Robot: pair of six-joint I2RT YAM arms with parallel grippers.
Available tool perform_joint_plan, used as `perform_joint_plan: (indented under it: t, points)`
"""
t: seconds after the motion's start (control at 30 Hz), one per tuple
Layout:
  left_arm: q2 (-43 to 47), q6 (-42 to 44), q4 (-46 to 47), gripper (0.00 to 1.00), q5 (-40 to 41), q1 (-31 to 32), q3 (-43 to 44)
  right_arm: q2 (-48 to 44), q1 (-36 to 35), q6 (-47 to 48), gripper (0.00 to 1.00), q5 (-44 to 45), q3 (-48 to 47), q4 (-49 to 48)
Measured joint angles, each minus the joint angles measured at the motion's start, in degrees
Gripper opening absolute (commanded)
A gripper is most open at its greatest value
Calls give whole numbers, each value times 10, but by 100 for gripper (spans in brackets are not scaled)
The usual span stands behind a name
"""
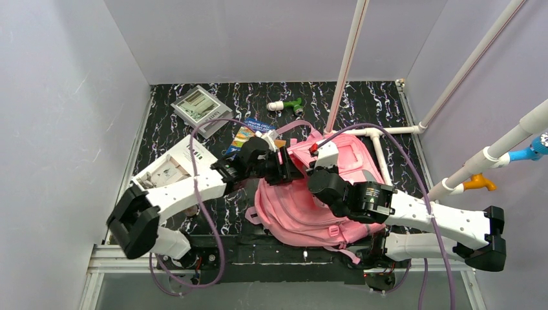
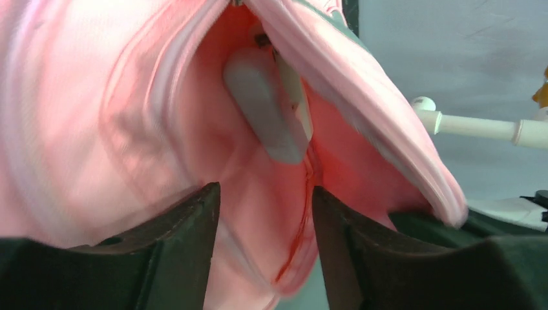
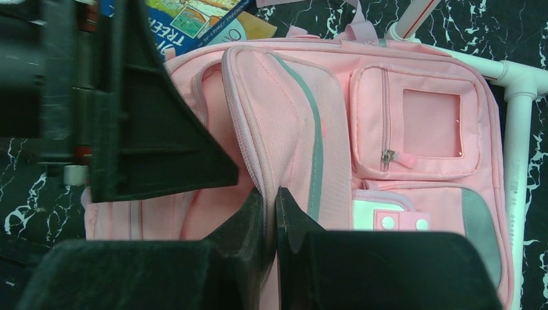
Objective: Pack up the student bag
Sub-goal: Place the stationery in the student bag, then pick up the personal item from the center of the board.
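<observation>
My big soft pink cloth backpack [image 1: 294, 216] lies in the middle of the black marbled table [image 1: 168, 129], between my two arms. My right gripper [image 3: 270, 197] is pressed together, pinching a fold of the bag's pink flap. My left gripper [image 2: 265, 194] is spread apart, right at the bag's open mouth. A smooth grey-white thing [image 2: 265, 110] sits inside the bag, too blurry to name.

Blue book cover [image 3: 194, 19] — part-title "TREE…", small "STOREY" above it — other print too small
</observation>
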State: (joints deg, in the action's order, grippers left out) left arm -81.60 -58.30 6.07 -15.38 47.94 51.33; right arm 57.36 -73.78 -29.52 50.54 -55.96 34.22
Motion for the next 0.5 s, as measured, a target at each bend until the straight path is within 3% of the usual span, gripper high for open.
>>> perform_joint_plan:
  t: [0.2,0.37,0.5]
  points:
    - [126,106,-156,79,66,-3,10,0,0,1,1,1,12,-14]
    - [189,179,-270,88,106,-6,50,9,0,3,1,-2,21,-29]
    - [247,228,-390,89,183,-6,84,12,0,9,1,-6,25,-38]
